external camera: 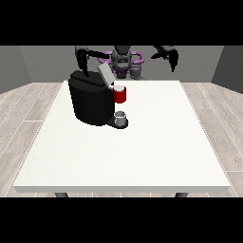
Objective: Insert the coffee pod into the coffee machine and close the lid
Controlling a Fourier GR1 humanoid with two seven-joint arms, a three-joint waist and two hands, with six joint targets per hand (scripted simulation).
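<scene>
Front view: we are hovering the hand at the view's left (pixel 83 60) above the coffee machine (pixel 90 102), finger state unclear; its lid (pixel 105 75) is standing open. Swinging down carelessly, we risk jamming it against the red holder (pixel 120 95); the pod's pale top shows in it.

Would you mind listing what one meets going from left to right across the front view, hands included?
Hand at the view's left → black coffee machine body → raised grey lid → red pod holder → hand at the view's right. The grey cup beneath the red part overlaps it in this order, so I leave it out.
</scene>
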